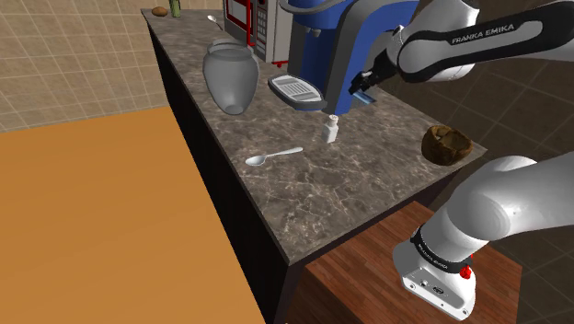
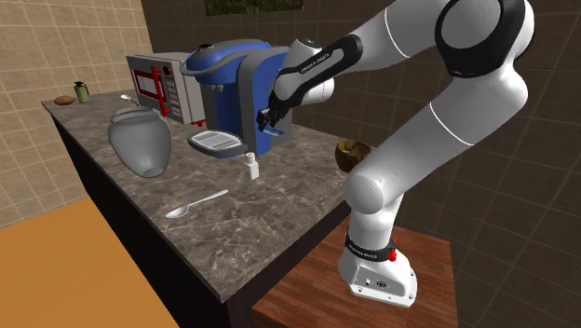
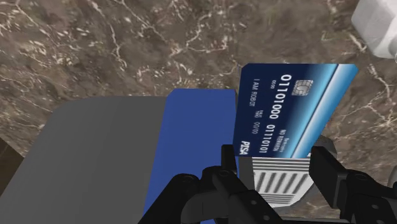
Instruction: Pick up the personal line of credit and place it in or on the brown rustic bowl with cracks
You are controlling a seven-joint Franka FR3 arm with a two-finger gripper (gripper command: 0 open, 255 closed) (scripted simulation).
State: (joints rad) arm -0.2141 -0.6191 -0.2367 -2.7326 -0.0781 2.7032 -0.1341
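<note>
As the wrist view has it, gripper point(image 3: 273, 160): clamped on a blue card point(image 3: 292, 108).
Shoulder view, card: raised beside the coffee machine point(image 1: 322, 41), over the counter point(image 1: 368, 193), well apart from the brown bowl point(image 1: 447, 144).
Second exterior view, bottle point(image 2: 251, 167): white, on the counter near the card.

Arm point(image 2: 410, 140) extended, elbow high — gripper point(image 3: 273, 158) pointing down, fingers point(image 3: 326, 170) clamped on card point(image 3: 292, 108).

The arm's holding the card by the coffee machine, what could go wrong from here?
The card is pinched only at one end between the fingers, so it might slip. The gripper hangs close to the coffee machine and could bump it. The small white bottle stands nearby, so a low swing toward the bowl may topple it.
</note>
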